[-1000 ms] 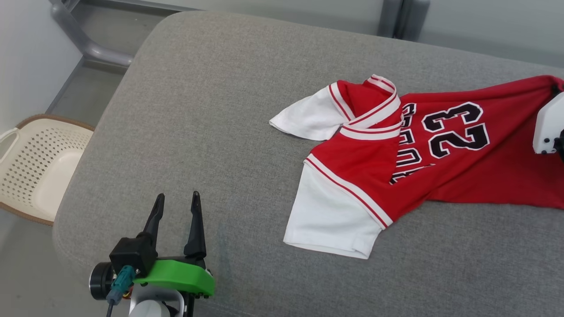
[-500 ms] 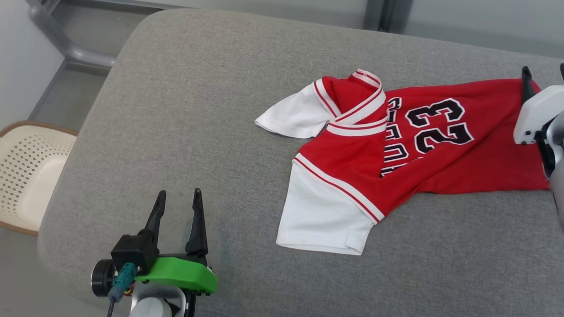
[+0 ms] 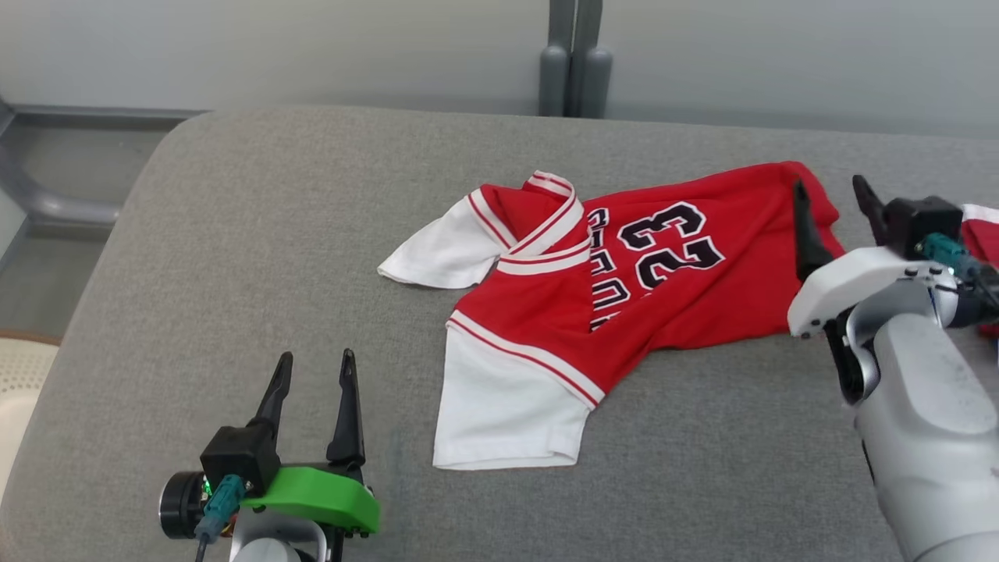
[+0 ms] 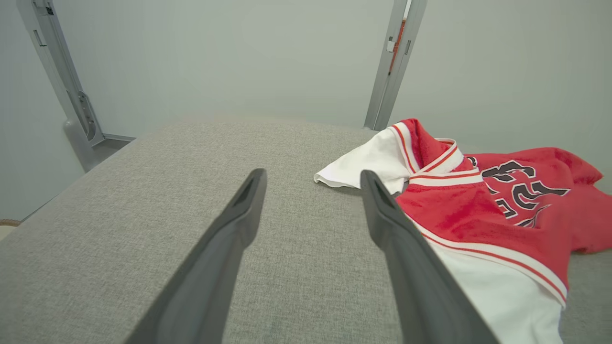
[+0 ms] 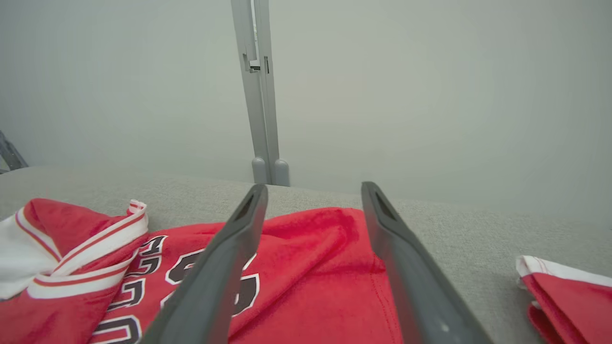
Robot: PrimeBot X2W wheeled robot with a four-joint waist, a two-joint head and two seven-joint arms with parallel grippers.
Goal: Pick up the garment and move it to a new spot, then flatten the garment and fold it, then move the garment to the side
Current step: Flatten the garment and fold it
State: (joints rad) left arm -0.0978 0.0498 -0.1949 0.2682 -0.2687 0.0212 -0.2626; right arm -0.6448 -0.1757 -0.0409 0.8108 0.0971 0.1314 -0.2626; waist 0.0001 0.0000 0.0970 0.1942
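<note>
The garment [image 3: 687, 308] is a red jersey with white sleeves and a black "23". It lies rumpled on the grey cushioned surface [image 3: 273, 234], collar to the left and hem to the right. My right gripper [image 3: 828, 186] hovers open just above the hem end, nothing between its fingers. The right wrist view has the open right gripper [image 5: 314, 186] over the garment's [image 5: 315, 272] red cloth. My left gripper [image 3: 315, 357] stands open near the front left, apart from the garment. In the left wrist view the left gripper [image 4: 311, 174] is open, with the garment [image 4: 478, 210] off to its right.
A second folded red and white cloth [image 3: 985, 226] lies at the far right, also in the right wrist view as the folded cloth [image 5: 564, 296]. A pale basket [image 3: 15, 375] sits on the floor off the left edge. A grey post [image 3: 570, 70] stands behind the surface.
My right gripper has opened and let go of the garment's hem, which now rests on the surface, and it has drawn back toward me. The head camera has turned right.
</note>
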